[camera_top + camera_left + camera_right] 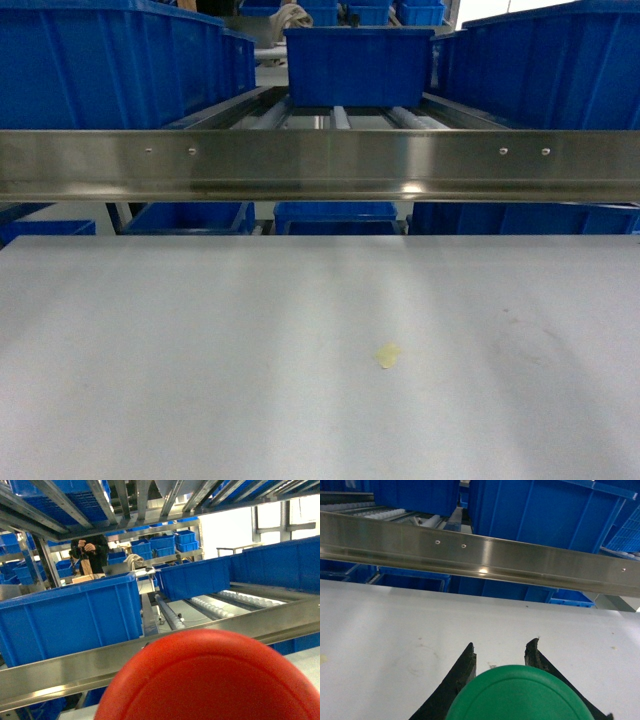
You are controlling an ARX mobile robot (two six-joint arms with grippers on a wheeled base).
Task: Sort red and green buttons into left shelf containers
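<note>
Left wrist view is filled at 6 o'clock by one red button (210,680); the left gripper is holding it. One green button (520,695) is clamped between the right gripper (501,655) fingers (black). Three blue bins (110,60) are seen at 12 o'clock.

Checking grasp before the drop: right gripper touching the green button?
Touching. In the right wrist view both black fingers sit flush against the green button's cap, with no gap.
</note>
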